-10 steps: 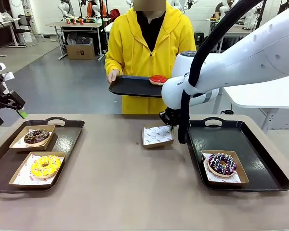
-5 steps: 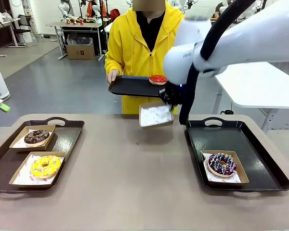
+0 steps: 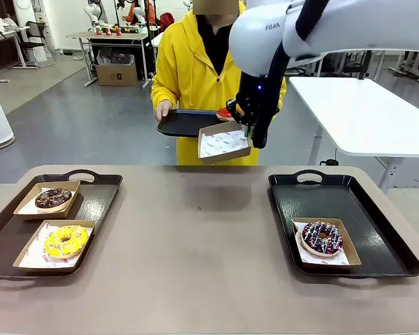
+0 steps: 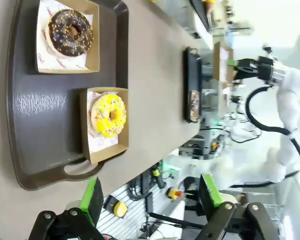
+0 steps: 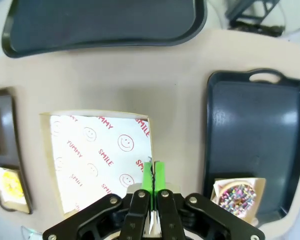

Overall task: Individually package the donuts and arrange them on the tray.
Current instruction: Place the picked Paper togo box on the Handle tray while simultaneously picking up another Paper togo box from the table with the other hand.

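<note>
Table [image 3: 195, 265]: broad tan top below the raised right pincer, carrying two dark trays.
Right arm [image 3: 335, 28]: white, reaching in from the right across the middle, its wrist pointing down over the far edge of the table.
Person [image 3: 195, 63]: in a yellow hooded top at the far side, just behind the right pincer, holding a black serving tray [image 3: 185, 124] with one hand [image 3: 163, 109] on its left rim.
Left tray [image 3: 98, 202]: on the table, well below and to the left of the right pincer, holding two boxed donuts.
Right tray [image 3: 363, 209]: on the table, below and to the right of the right pincer, one boxed donut at its near part.
Empty box [image 3: 224, 142]: cardboard, lined with printed paper, lifted clear of the table and tilted, hanging from the right pincer by its right edge.
Right pincer [image 3: 249, 130]: pressed narrow on the paper-lined edge of the empty box; in the right wrist view the green pads [image 5: 148, 176] meet on that edge.
Left pincer [image 4: 152, 197]: jaws wide, nothing between them, held high off to the side of the left tray.
Yellow donut [image 3: 65, 241]: boxed, near end of the left tray, closest to the left pincer.
Chocolate donut [image 3: 53, 198]: boxed, far end of the left tray.
Purple sprinkled donut [image 3: 322, 237]: boxed on the right tray.
Red donut [image 3: 225, 114]: on the person's serving tray, just left of and behind the right pincer, partly hidden by it.
</note>
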